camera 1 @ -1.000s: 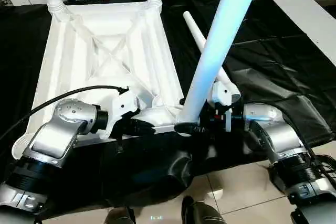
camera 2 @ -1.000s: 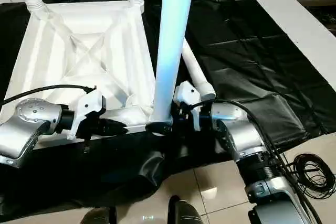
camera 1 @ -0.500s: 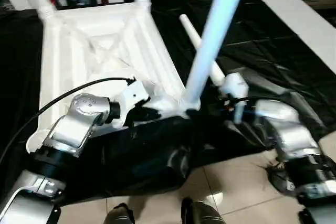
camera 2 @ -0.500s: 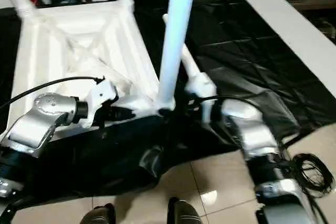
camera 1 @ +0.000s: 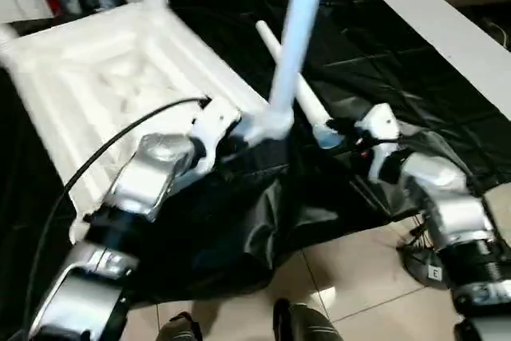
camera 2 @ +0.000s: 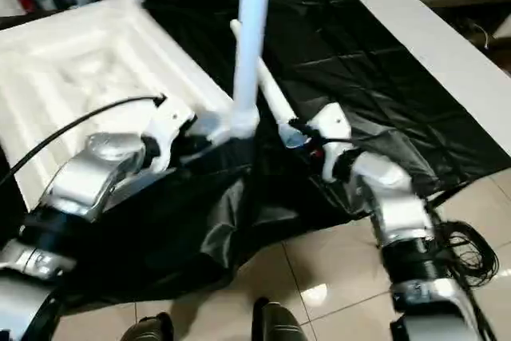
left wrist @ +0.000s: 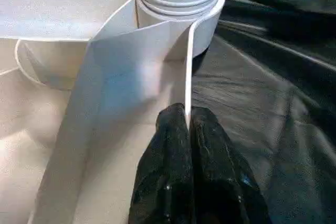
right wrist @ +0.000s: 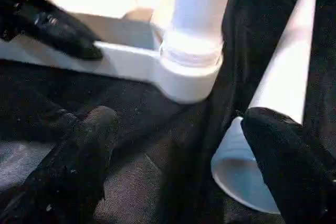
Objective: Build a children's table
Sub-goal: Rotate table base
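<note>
You are pinching the thin rim of the upturned white ribbed plastic tabletop in your left gripper, beside the round corner socket, turning the top by dragging it round. A white tapered tube leg is standing upright in that socket. Your right gripper is hanging wide open near the loose white leg lying on the black plastic sheet, seemingly poised to take it.
</note>
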